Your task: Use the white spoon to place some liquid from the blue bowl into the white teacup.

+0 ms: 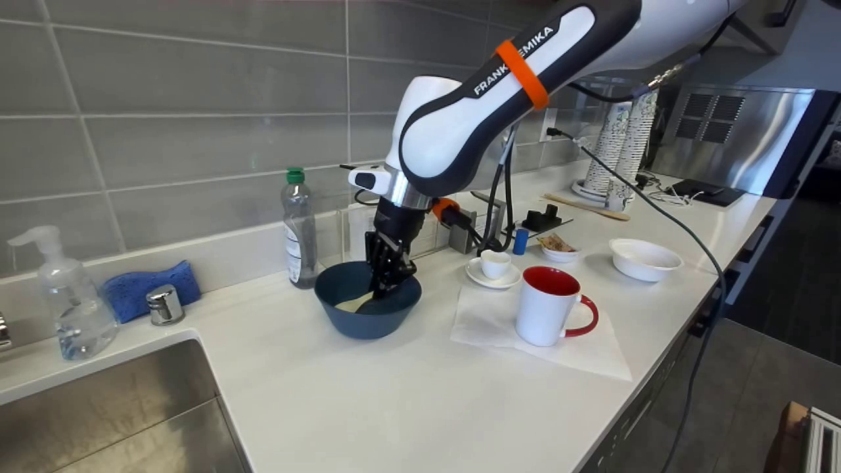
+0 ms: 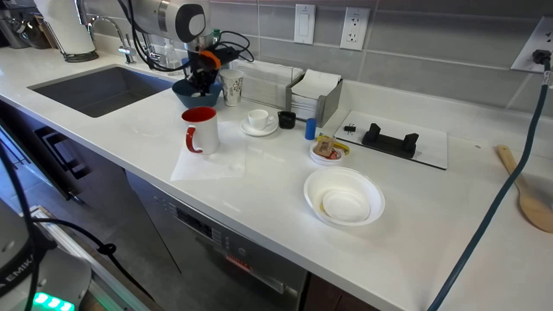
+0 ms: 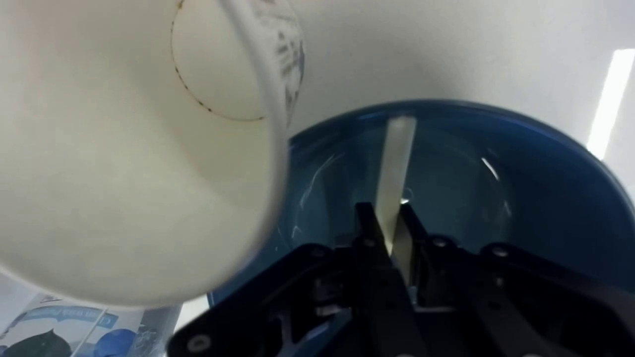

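One white spoon (image 3: 396, 158), one blue bowl (image 1: 364, 325), one teacup (image 2: 258, 120).

a glossy grey wall of large rectangular tiles (image 1: 217, 144) rises behind the long, smooth white table (image 1: 394, 407) and its low white upstand (image 2: 414, 113). a rectangular grey metal sink (image 2: 108, 88) is sunk into the table, a curved silver tap (image 2: 126, 51) on its wall side. on the tiles are a rectangular white light switch (image 2: 304, 24) and, near it, a rectangular white wall socket (image 2: 355, 28). below the table is a built-in grey metal dishwasher (image 2: 207, 255). in an exterior view a vented silver metal appliance (image 1: 729, 148) stands at the far end, above a grey tiled floor (image 1: 782, 368). in the wrist view, a narrow strip of white glare (image 3: 611, 101) lies on the table.
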